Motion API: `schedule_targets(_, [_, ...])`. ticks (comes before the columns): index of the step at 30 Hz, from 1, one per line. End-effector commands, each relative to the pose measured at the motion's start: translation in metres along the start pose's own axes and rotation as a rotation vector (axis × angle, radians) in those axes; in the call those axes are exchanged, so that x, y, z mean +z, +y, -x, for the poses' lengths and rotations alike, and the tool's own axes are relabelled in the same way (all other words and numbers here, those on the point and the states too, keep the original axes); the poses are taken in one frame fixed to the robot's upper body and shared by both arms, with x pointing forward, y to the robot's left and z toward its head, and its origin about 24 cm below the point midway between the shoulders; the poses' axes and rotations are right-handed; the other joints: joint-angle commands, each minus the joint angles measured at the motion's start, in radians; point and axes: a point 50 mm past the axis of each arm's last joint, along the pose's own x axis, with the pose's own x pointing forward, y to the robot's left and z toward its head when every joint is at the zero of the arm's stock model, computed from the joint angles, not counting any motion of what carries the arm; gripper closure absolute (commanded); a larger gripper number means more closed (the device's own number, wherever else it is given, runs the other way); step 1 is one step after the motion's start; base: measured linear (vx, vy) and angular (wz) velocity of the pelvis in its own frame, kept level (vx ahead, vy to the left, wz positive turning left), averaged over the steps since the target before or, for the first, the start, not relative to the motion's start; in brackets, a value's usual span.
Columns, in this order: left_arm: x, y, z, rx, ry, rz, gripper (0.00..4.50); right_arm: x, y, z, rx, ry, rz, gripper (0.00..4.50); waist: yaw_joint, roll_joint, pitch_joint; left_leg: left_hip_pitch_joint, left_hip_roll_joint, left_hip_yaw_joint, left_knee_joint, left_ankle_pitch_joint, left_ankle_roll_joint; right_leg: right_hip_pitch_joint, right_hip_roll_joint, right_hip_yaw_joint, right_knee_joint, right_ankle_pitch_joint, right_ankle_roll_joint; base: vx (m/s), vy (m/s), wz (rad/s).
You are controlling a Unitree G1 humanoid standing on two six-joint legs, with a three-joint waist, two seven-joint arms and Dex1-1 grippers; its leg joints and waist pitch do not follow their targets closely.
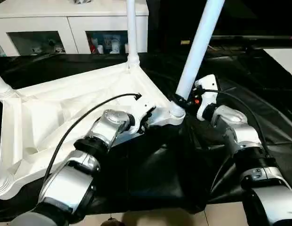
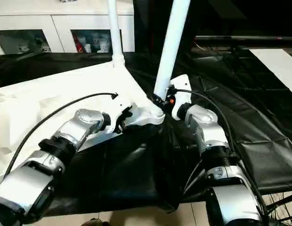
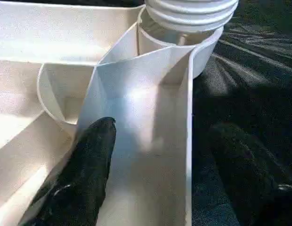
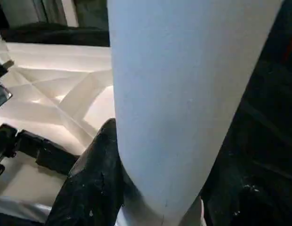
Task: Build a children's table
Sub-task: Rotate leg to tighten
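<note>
Black sheeting point(image 1: 150, 174) covers the work surface, and a white cabinet point(image 1: 70, 21) with glass-fronted compartments stands behind it, its small contents too blurred to name. On the sheeting lies the children's table top point(image 1: 66, 108), underside up, its ribs showing; its left part runs out of the head views. One leg point(image 1: 1, 84) at the far left edge is cut off after a short stub, and a rounded socket at the near left corner is only partly visible. A second leg point(image 1: 131, 28) rises upright from the far corner and leaves the picture at the top.

Left of centre, the left gripper point(image 3: 150, 179) stands with its jaws apart, straddling the top's rim wall: one finger point(image 3: 85, 174) rests inside the ribbed channel, the other outside over the sheeting, and neither clearly presses the wall. Just ahead of it sits the near corner socket point(image 1: 176, 113), with the threaded end of the tilted leg point(image 1: 198, 47) in it. The right gripper point(image 1: 183, 100) is clamped on that leg just above the socket; the leg hides most of its far finger, and its upper end is out of frame.
</note>
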Motion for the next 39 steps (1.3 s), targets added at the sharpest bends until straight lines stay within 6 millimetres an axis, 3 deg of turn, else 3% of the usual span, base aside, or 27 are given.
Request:
schedule_targets(1, [0.000, 0.001, 0.000, -0.008, 0.013, 0.020, 1.44, 0.001, -0.001, -0.001, 0.003, 0.001, 0.011, 2.65, 0.003, -0.004, -0.076, 0.028, 0.028, -0.007, -0.054, -0.041, 0.105, 0.063, -0.059, 0.027, -0.049, 0.217, -0.330, 0.000, 0.000, 0.00])
schedule_targets(13, [0.003, -0.003, -0.004, -0.055, 0.036, -0.001, 2.37, 0.004, -0.003, -0.002, 0.001, -0.003, 0.026, 2.65, 0.007, -0.003, -0.079, 0.028, 0.030, -0.007, -0.052, -0.031, 0.116, 0.065, -0.061, 0.027, -0.047, 0.239, -0.339, 0.000, 0.000, 0.00])
schedule_targets(19, [-0.004, -0.007, -0.005, -0.088, 0.105, -0.040, 2.90, 0.007, -0.004, -0.001, 0.001, -0.009, 0.033, 2.65, 0.008, -0.004, -0.076, 0.028, 0.032, -0.008, -0.056, -0.059, 0.106, 0.065, -0.063, 0.027, -0.052, 0.199, -0.334, 0.000, 0.000, 0.00])
schedule_targets(20, [-0.007, -0.007, -0.005, -0.100, 0.125, -0.046, 3.09, 0.008, -0.005, -0.001, 0.001, -0.010, 0.034, 2.65, 0.009, 0.001, -0.078, 0.030, 0.032, -0.008, -0.055, -0.057, 0.104, 0.065, -0.064, 0.028, -0.051, 0.201, -0.334, 0.000, 0.000, 0.00])
schedule_targets(25, [-0.012, -0.007, -0.003, -0.109, 0.154, -0.055, 3.37, 0.009, -0.006, 0.000, 0.002, -0.013, 0.036, 2.65, 0.007, 0.000, -0.078, 0.028, 0.031, -0.008, -0.055, -0.051, 0.104, 0.066, -0.063, 0.027, -0.049, 0.230, -0.335, 0.000, 0.000, 0.00])
schedule_targets(31, [-0.014, 0.002, 0.008, -0.109, 0.097, -0.018, 3.83, 0.009, -0.006, 0.008, 0.023, -0.020, 0.020, 2.65, 0.005, -0.001, -0.076, 0.028, 0.032, -0.009, -0.058, -0.064, 0.106, 0.068, -0.062, 0.027, -0.052, 0.210, -0.334, 0.000, 0.000, 0.00])
schedule_targets(32, [-0.014, 0.003, 0.014, -0.133, 0.060, -0.020, 3.93, 0.006, -0.003, 0.012, 0.056, -0.008, 0.020, 2.65, 0.005, -0.006, -0.075, 0.027, 0.032, -0.008, -0.058, -0.060, 0.109, 0.066, -0.061, 0.027, -0.052, 0.219, -0.334, 0.000, 0.000, 0.00])
schedule_targets(36, [-0.026, -0.004, 0.027, -0.234, 0.054, -0.039, 4.16, 0.001, 0.006, 0.018, 0.137, 0.015, 0.006, 2.65, 0.005, 0.000, -0.075, 0.026, 0.035, -0.008, -0.058, -0.049, 0.119, 0.064, -0.060, 0.026, -0.048, 0.224, -0.332, 0.000, 0.000, 0.00])
schedule_targets(39, [-0.039, -0.013, 0.039, -0.305, 0.066, -0.067, 4.40, -0.003, 0.012, 0.022, 0.191, 0.041, 0.005, 2.65, 0.004, 0.005, -0.073, 0.031, 0.041, -0.008, -0.062, -0.074, 0.100, 0.057, -0.058, 0.026, -0.050, 0.183, -0.329, 0.000, 0.000, 0.00])
